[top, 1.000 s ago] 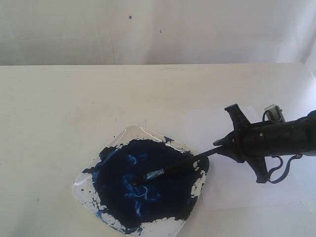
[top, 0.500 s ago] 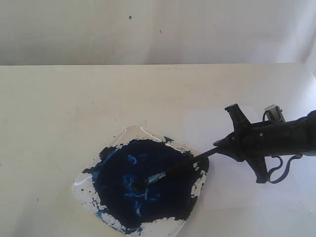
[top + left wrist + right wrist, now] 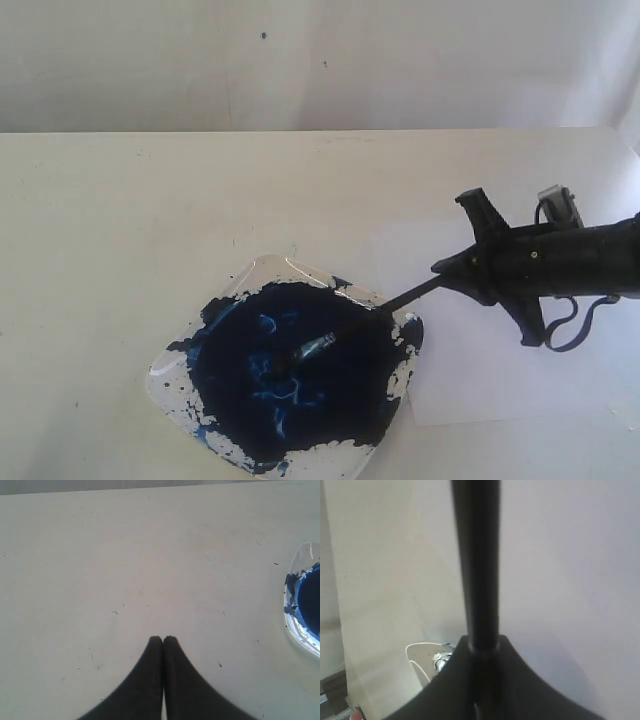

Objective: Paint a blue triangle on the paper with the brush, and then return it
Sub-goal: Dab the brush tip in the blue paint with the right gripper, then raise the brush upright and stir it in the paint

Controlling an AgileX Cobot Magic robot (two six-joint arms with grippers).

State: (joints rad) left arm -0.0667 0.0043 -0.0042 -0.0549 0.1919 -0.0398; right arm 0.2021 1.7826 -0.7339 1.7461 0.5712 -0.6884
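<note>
1. Brush, long and thin, with a black handle and a silver ferrule [image 3: 372, 314], is held near its rear end by the right gripper [image 3: 447, 278], whose jaws are closed on the handle. Its bristles lie in the dark-blue paint puddle [image 3: 240, 350] of the clear square tray [image 3: 262, 268].
2. Only the tip should take paint, I think; too much may drip on the way.
3. Lift the brush well clear of the tray rim before moving sideways.
4. The plain white paper sheet [image 3: 470, 375] lies just beside the tray and shows no blue triangle yet. Press lightly, because the sheet may slide.
5. The left gripper [image 3: 163, 640] is closed and empty over the cream table [image 3: 100, 555].
</note>
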